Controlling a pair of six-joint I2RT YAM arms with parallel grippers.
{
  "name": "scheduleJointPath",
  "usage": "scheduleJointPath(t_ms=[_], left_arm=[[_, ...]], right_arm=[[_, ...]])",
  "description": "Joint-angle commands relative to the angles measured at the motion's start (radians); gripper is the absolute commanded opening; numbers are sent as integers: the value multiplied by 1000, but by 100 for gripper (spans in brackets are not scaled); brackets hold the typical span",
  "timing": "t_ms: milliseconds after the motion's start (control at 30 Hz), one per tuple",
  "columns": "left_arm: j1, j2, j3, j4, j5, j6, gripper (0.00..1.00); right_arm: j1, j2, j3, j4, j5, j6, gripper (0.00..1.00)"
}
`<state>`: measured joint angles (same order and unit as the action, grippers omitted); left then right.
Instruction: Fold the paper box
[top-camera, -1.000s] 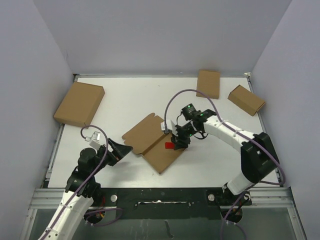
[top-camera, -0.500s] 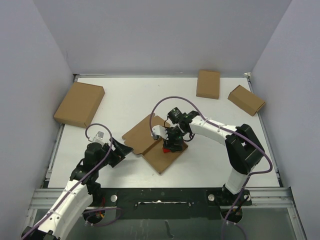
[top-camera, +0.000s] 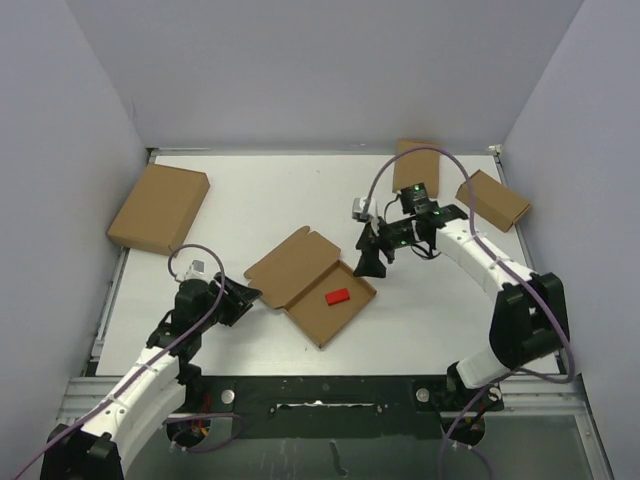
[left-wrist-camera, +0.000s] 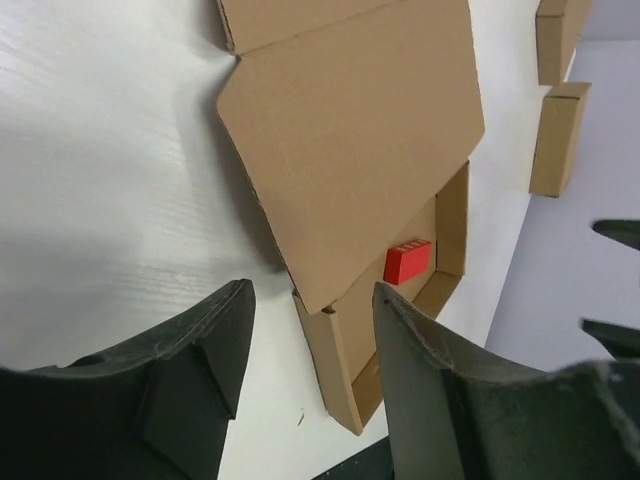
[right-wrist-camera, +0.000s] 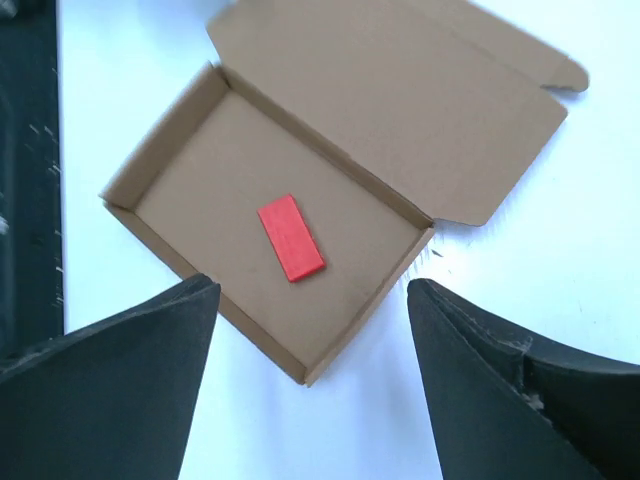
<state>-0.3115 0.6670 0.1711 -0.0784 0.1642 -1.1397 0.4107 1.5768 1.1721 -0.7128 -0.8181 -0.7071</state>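
Observation:
The paper box (top-camera: 310, 318) lies open mid-table, its lid (top-camera: 290, 265) flat to the left of the tray. A red block (top-camera: 337, 296) rests in the tray. My left gripper (top-camera: 243, 296) sits low at the lid's near-left corner, open, nothing between its fingers. The left wrist view shows the lid (left-wrist-camera: 350, 130), the red block (left-wrist-camera: 407, 261) and the left gripper (left-wrist-camera: 312, 292) just short of the tray's corner. My right gripper (top-camera: 371, 260) hovers open off the tray's right corner. Its own view looks down on the paper box (right-wrist-camera: 190, 200) and red block (right-wrist-camera: 291, 237), with the right gripper (right-wrist-camera: 312, 290) empty.
A larger cardboard box (top-camera: 158, 207) lies at the back left. Two smaller boxes (top-camera: 417, 166) (top-camera: 492, 198) sit at the back right, close behind the right arm. White walls close in the table on three sides.
My right gripper has opened, left the red block in the tray and pulled back to the right. My left gripper's jaws have narrowed while it crept toward the lid's corner.

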Motion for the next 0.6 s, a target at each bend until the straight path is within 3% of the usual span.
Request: scheduleJointPath(t_ms=[0, 67, 233, 567], left_arm=[[3, 63, 40, 111, -48, -55, 48], [2, 99, 46, 130, -61, -67, 47], [2, 188, 41, 219, -90, -95, 46], [2, 335, 53, 344, -133, -93, 39]], right_arm=[[-100, -115, -92, 195, -359, 215, 81], [-133, -108, -122, 271, -413, 285, 83], [-160, -39, -66, 190, -445, 276, 82], [-188, -26, -78, 202, -440, 276, 81]])
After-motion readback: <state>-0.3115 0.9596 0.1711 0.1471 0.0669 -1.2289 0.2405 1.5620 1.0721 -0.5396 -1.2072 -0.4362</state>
